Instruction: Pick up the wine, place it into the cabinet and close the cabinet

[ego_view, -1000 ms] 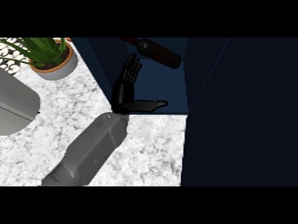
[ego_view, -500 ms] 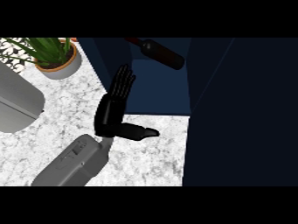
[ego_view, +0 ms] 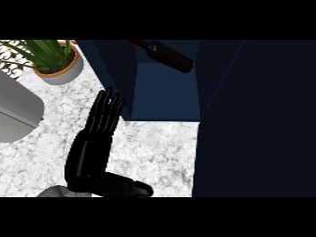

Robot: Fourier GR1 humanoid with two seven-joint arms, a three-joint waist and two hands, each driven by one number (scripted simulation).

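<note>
The dark wine bottle [ego_view: 166, 55] lies tilted inside the navy cabinet [ego_view: 164, 95], near the top of its opening. The cabinet stands open, and a broad dark door panel [ego_view: 263, 115] fills the right side of the view. My left hand [ego_view: 95, 143] is over the marble counter in front of the cabinet's left edge. It is open, with straight fingers [ego_view: 107, 109] pointing up toward the cabinet and the thumb out to the right at the lower edge. It holds nothing and is apart from the bottle. My right hand does not show.
A potted green plant [ego_view: 54, 65] stands at the back left of the marble counter [ego_view: 153, 148]. A large grey rounded object [ego_view: 3, 111] lies along the left edge.
My left hand has drawn back out of the cabinet, down and to the left over the counter. Most of its forearm has left the view. The bottle stays inside.
</note>
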